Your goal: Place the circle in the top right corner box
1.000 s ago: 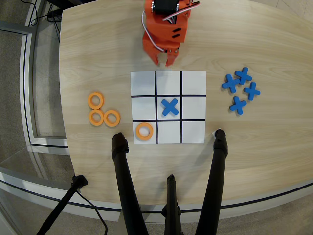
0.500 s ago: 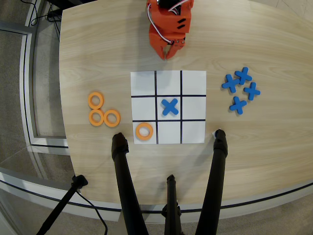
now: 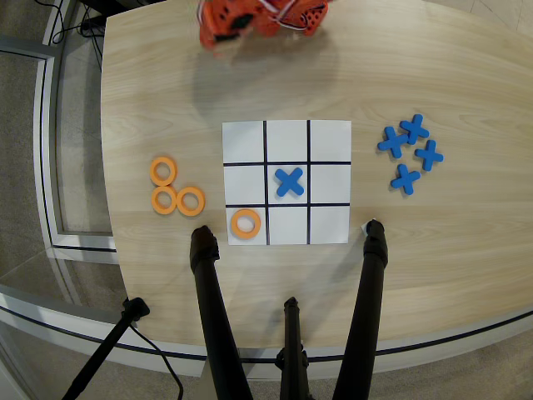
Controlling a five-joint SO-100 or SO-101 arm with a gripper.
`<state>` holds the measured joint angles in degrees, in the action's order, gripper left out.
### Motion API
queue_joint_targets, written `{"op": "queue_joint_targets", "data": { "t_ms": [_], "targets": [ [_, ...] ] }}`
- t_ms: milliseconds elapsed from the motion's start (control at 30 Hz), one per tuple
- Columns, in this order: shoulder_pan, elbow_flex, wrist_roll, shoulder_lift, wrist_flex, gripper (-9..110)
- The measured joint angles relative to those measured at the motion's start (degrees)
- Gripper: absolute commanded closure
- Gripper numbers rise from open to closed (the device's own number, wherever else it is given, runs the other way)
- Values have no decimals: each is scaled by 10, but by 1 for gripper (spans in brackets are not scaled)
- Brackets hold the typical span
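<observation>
the orange gripper [image 3: 218, 32] sits at the top edge of the overhead view, blurred and turned toward the left side of the picture, well apart from the paper grid [image 3: 330, 133]; the blur hides its fingertips, so whether it is spread or closed cannot be told, and nothing shows between them. judging by this, the step in hand is drawing the empty arm back from the grid, with no circle picked up yet. three loose orange circles [image 3: 164, 171] lie in a tight cluster on the bare wood to the left of the grid, two of them touching side by side and the third just above; a fourth ring [image 3: 246, 223] already lies inside the grid's bottom left cell as this view shows it. a blue cross [image 3: 289, 181] fills the centre cell, and four more blue crosses [image 3: 410, 153] are bunched to the right of the paper. the top right corner box [image 3: 330, 142] is bare white. the next move likely calls for staying drawn back at the top edge, clear of the pieces. the rings are flat, smooth plastic with round holes, thin enough to need a grip across the band. the table [image 3: 433, 250] is pale wood grain, the paper matte with thin black lines.
</observation>
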<state>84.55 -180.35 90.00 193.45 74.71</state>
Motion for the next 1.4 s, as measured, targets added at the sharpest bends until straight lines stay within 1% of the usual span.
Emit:
{"op": "queue_joint_targets", "data": {
  "t_ms": [67,100,400,1400],
  "targets": [
    [99,0,-2,0,0,101],
    [116,0,-2,0,0,101],
    [100,0,0,0,0,101],
    [100,0,0,0,0,101]
  ]
}}
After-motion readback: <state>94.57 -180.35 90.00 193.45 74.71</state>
